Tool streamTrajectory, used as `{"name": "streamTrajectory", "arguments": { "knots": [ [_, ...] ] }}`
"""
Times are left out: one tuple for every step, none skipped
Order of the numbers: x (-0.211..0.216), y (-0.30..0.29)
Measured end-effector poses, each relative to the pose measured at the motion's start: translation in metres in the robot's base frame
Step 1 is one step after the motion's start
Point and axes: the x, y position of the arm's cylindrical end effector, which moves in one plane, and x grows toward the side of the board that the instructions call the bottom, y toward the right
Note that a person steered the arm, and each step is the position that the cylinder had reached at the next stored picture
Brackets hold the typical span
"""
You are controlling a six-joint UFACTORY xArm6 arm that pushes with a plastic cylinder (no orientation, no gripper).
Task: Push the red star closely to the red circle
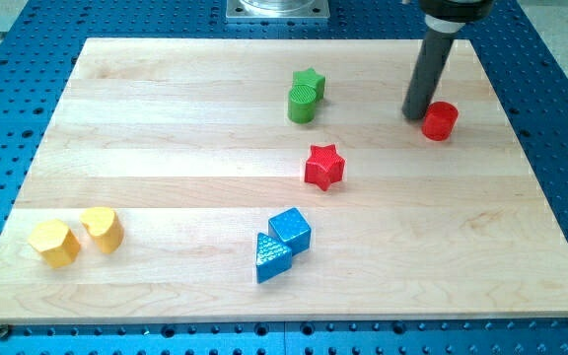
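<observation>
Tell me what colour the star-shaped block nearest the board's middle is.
Red: the red star, clear in the camera view.

Views: one only, so no overlap is shared.
Position: set above the board's (166,118) near edge, looking obliquely down.
Facing: towards the far edge.
Range: moderate; whole board is framed.
Mount: possibly fixed; cannot be confirmed.

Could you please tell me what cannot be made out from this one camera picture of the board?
- The rod's upper part and the arm: cut off by the view's top edge.
- Whether my tip touches the red circle: too close to tell; it sits just at that block's view-left.
- The green star: partly hidden behind the green cylinder.
- The blue cube: lower corner covered by the blue triangle.
- The red star: far faces hidden.
</observation>
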Motion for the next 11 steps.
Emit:
{"name": "streamTrajectory", "arguments": {
  "knots": [
    [0.020,-0.105],
    [0.082,-0.178],
    [0.137,-0.197],
    [0.136,-0.162],
    [0.100,-0.134],
    [0.084,-0.085],
    [0.086,-0.056],
    [0.105,-0.081],
    [0.128,-0.079],
    [0.122,-0.050],
    [0.106,-0.022]
  ]
}}
